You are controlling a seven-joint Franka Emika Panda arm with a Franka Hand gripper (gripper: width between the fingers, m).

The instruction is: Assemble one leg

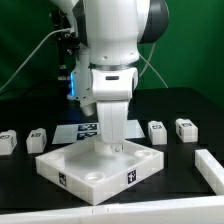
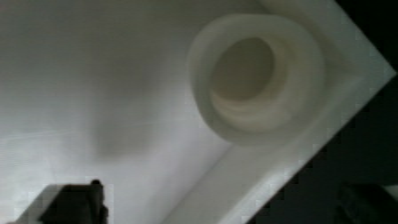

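The large white board [image 1: 95, 170] with round corner sockets lies flat at the table's front. My gripper [image 1: 112, 143] hangs straight down over its rear middle, fingertips just above the surface. In the wrist view one dark finger [image 2: 71, 205] shows over the board's surface [image 2: 107, 110], and one raised round socket [image 2: 249, 75] sits near the board's edge. The large board's edge is between the jaws of my gripper [image 2: 214, 208], which stand apart. Two legs [image 1: 8, 141] [image 1: 37, 138] lie at the exterior view's left and two more [image 1: 157, 131] [image 1: 186, 128] at its right, all small white blocks with tags.
The marker board [image 1: 84, 130] lies behind the large board, partly hidden by the arm. A long white bar [image 1: 208, 166] lies at the exterior view's right front. A green wall stands behind the black table.
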